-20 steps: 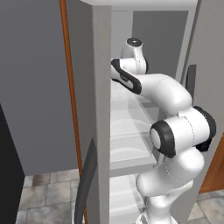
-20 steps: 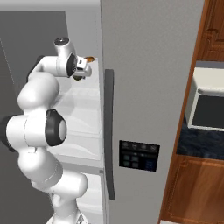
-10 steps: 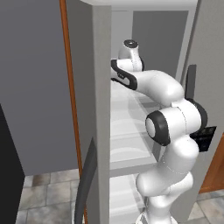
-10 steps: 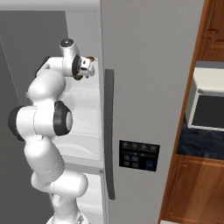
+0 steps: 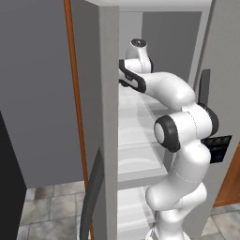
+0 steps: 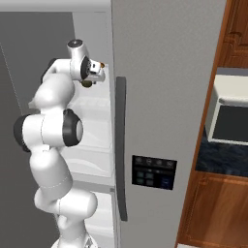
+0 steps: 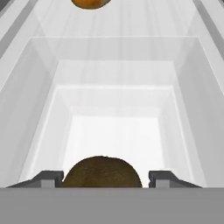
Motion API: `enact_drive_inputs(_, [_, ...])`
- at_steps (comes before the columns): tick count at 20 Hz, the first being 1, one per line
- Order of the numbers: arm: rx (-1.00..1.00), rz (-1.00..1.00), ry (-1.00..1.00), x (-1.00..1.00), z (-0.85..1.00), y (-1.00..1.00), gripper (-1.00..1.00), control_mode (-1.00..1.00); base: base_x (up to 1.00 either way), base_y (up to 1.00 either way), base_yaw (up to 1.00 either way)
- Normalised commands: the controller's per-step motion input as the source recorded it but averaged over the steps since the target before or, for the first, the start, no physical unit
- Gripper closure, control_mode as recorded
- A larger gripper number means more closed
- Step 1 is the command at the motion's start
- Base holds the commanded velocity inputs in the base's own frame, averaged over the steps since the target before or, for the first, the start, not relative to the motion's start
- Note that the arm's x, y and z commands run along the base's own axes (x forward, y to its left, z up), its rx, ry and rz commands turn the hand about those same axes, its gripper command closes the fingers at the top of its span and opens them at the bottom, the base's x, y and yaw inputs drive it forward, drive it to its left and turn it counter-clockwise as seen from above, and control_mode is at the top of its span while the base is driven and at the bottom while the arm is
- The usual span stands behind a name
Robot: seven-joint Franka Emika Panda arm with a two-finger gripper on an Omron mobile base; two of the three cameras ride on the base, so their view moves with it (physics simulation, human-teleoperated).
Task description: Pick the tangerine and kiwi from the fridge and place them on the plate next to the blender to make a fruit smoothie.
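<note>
Fingertips point(image 7: 51, 178) flank kiwi point(image 7: 102, 172) either side, closing; firm grasp not confirmable. Gripper point(image 6: 95, 72) inside fridge point(image 6: 164, 97), above glass shelf point(image 7: 113, 131). Tangerine point(image 7: 90, 3) at shelf's far edge. Advice: squeeze centred, lift straight, clear door frame.

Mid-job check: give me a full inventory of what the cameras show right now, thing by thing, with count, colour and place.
kiwi: one, dark olive-brown, between the two fingertips at the bottom of the hand view.
tangerine: one, orange, at the top edge of the hand view, further along the shelf.
fridge: one, silver-grey, its left door open, white glass shelves inside.
door handles: two, long and dark, one on the open left door, one on the closed right door.
control panel: one, small and dark, on that door.
microwave: one, white with dark window, right of the fridge among brown wood cabinets.
floor tiles: grey, lower left.
arm: one, white with dark joints, reaching into the fridge.
gripper: one, fingers either side of the kiwi.
</note>
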Motion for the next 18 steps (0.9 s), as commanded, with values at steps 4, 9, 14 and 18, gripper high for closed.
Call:
enact_drive_inputs(4, [0.0, 0.0, 0.0, 0.0, -0.1, 0.0, 1.0, -1.0, 0.0, 0.0, 0.0])
enact_drive_inputs(9, [0.0, 0.0, -0.01, -0.06, -0.01, 0.0, 1.0, -1.0, 0.0, 0.0, 0.0])
enact_drive_inputs(14, [0.0, 0.0, -0.25, -0.64, 0.04, 0.0, 1.0, -1.0, 0.0, 0.0, 0.0])
enact_drive_inputs(18, [-0.01, 0.0, -0.44, -0.98, 0.37, 0.0, 1.0, -1.0, 0.0, 0.0, 0.0])
